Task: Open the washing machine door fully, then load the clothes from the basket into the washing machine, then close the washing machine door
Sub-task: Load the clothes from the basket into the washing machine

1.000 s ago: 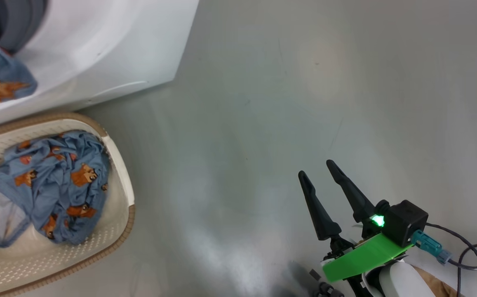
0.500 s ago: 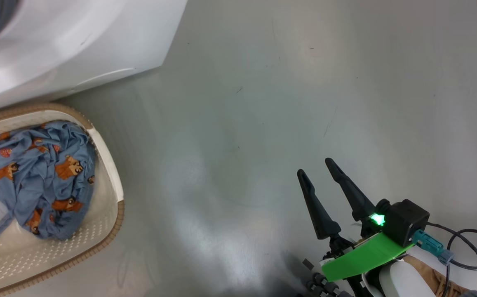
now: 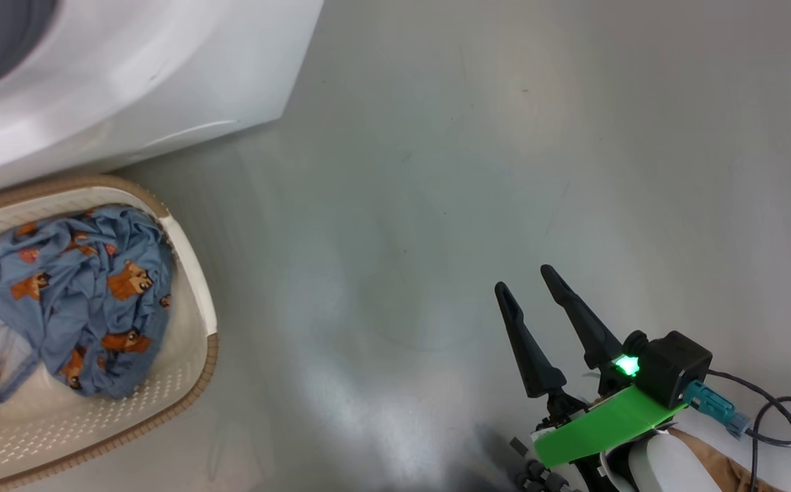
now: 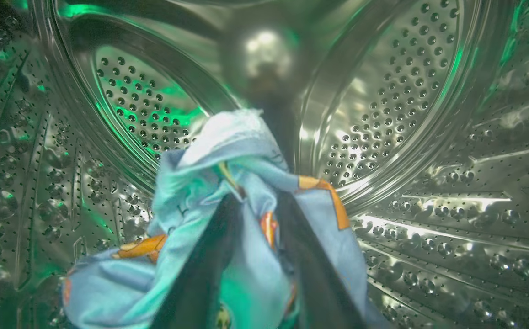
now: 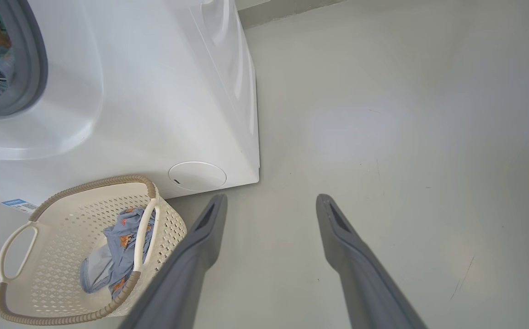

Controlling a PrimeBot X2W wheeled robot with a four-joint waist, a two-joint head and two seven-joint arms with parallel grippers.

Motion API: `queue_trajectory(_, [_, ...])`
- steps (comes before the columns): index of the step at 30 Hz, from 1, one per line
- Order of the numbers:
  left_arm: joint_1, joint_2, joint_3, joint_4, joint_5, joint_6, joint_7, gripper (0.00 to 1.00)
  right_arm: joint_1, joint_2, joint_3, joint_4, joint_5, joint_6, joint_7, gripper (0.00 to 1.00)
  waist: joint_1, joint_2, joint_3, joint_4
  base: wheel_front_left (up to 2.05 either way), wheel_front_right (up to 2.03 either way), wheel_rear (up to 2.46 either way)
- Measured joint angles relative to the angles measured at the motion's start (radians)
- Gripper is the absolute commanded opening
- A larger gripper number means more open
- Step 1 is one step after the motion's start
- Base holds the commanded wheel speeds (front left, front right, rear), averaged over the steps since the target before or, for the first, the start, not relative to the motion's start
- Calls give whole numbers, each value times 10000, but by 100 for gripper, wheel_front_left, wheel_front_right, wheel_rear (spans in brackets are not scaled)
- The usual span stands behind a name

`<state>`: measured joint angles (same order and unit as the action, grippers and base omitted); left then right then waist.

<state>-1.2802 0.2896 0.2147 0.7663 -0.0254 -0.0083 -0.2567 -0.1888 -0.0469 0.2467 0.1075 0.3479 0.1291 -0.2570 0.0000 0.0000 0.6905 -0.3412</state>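
My left gripper (image 4: 257,201) is deep inside the washing machine's perforated steel drum (image 4: 406,91). A light blue piece of the clothes (image 4: 227,155) with orange figures lies beneath and beyond its dark fingers (image 4: 205,269). The white washing machine (image 3: 128,75) (image 5: 154,91) stands at the upper left, its grey gasket (image 5: 35,59) showing; its door is out of view. More clothes (image 3: 87,294) (image 5: 118,246) lie in the cream basket (image 3: 197,273) (image 5: 86,187) in front of it. My right gripper (image 3: 522,278) (image 5: 270,197) hangs open over the floor, nothing between its fingers.
Grey floor (image 3: 436,171) stretches to the right of the machine and the basket. Dark cables (image 3: 771,410) trail at the lower right by my right arm. A round cover (image 5: 197,176) and a small blue label (image 5: 17,204) sit low on the machine's front.
The blue cloth that hung at the machine's opening a second ago has left the head view. That view swayed left and back. The right gripper has not moved.
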Motion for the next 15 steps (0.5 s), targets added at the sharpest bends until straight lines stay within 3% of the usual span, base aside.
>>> queue_trajectory(9, [-181,-244,-247,1718,128,566,0,100,30,0,67,174,-2,0,2,100,0,0,-488,234,0,0,0])
queue_trajectory(15, [-247,-403,-351,2136,121,581,0,100,38,-2,54,282,-8,0,2,100,-1,0,-829,427,0,0,0])
